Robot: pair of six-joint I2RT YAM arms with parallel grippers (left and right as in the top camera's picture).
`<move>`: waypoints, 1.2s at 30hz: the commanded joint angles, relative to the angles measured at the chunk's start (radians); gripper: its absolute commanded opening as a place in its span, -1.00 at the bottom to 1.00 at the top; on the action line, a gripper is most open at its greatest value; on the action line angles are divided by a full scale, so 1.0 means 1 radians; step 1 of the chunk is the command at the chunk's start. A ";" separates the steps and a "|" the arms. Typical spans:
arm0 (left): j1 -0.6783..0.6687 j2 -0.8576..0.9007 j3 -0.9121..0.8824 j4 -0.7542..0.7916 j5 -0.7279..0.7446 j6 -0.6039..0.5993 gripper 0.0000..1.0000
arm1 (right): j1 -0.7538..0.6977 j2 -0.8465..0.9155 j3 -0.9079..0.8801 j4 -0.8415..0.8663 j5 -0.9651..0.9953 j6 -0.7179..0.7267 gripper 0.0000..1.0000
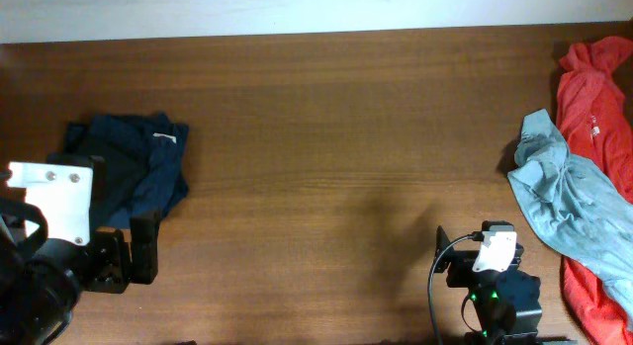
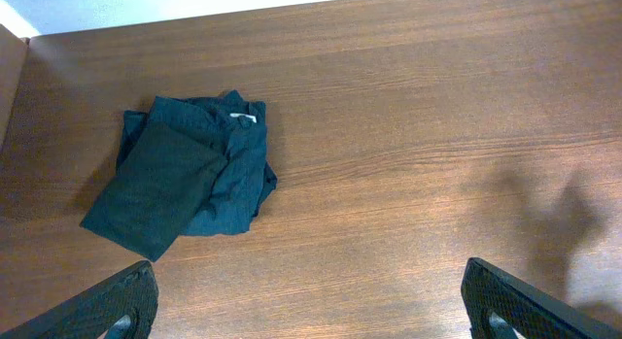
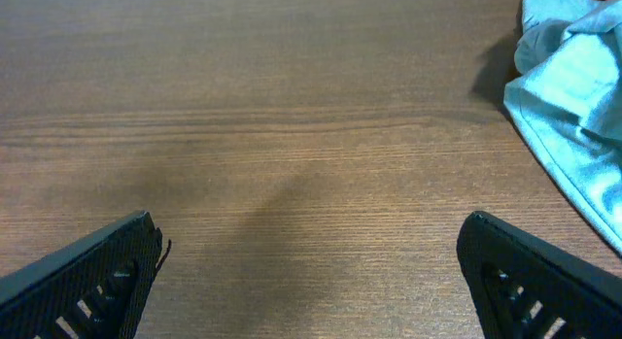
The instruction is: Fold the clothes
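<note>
Folded dark navy shirt (image 1: 134, 162) at middle left of the bench (image 1: 326, 137), white label showing. At right edge, crumpled pale grey-blue garment (image 1: 569, 202) partly over red-orange garment (image 1: 598, 98). Spread wide and empty: left fingers (image 2: 121, 300), right fingers (image 3: 107, 266).

Folded garment (image 1: 134, 162) left on table (image 1: 326, 137), loose shirt (image 1: 566, 202) atop spread garment (image 1: 593, 88) right

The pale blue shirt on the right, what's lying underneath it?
A red-orange garment lies under the pale blue shirt, showing beyond its far and near ends. The shirt's left part rests on the table. Anything else beneath it is covered.
</note>
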 commanded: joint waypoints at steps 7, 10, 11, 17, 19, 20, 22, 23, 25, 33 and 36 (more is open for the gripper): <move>-0.004 0.000 0.000 0.000 0.011 0.003 0.99 | -0.008 -0.011 -0.008 0.003 -0.006 0.007 0.97; -0.004 0.000 0.000 0.000 0.011 0.003 0.99 | -0.008 -0.011 -0.008 0.003 -0.006 0.007 0.97; -0.004 0.000 0.000 0.000 0.011 0.003 0.99 | -0.008 -0.011 -0.008 0.003 -0.006 0.007 0.97; -0.004 0.000 0.000 0.000 0.011 0.003 0.99 | -0.008 -0.011 -0.008 0.003 -0.006 0.007 0.97; -0.004 0.000 0.000 0.000 0.011 0.003 0.99 | -0.008 -0.011 -0.008 0.003 -0.006 0.007 0.97; -0.004 0.000 0.000 0.000 0.011 0.003 0.99 | -0.008 -0.011 -0.008 0.003 -0.006 0.007 0.97; -0.004 0.000 0.000 0.000 0.011 0.003 0.99 | -0.008 -0.011 -0.008 0.003 -0.006 0.007 0.97; -0.004 0.000 0.000 0.000 0.011 0.003 0.99 | -0.008 -0.011 -0.008 0.003 -0.006 0.007 0.97; -0.004 0.000 0.000 0.000 0.011 0.003 0.99 | -0.008 -0.011 -0.008 0.003 -0.006 0.007 0.97; -0.046 0.008 -0.011 0.017 0.003 0.004 0.99 | -0.008 -0.011 -0.008 0.003 -0.006 0.007 0.97; -0.089 0.005 -0.052 0.117 0.000 0.024 0.99 | -0.008 -0.011 -0.008 0.003 -0.006 0.007 0.98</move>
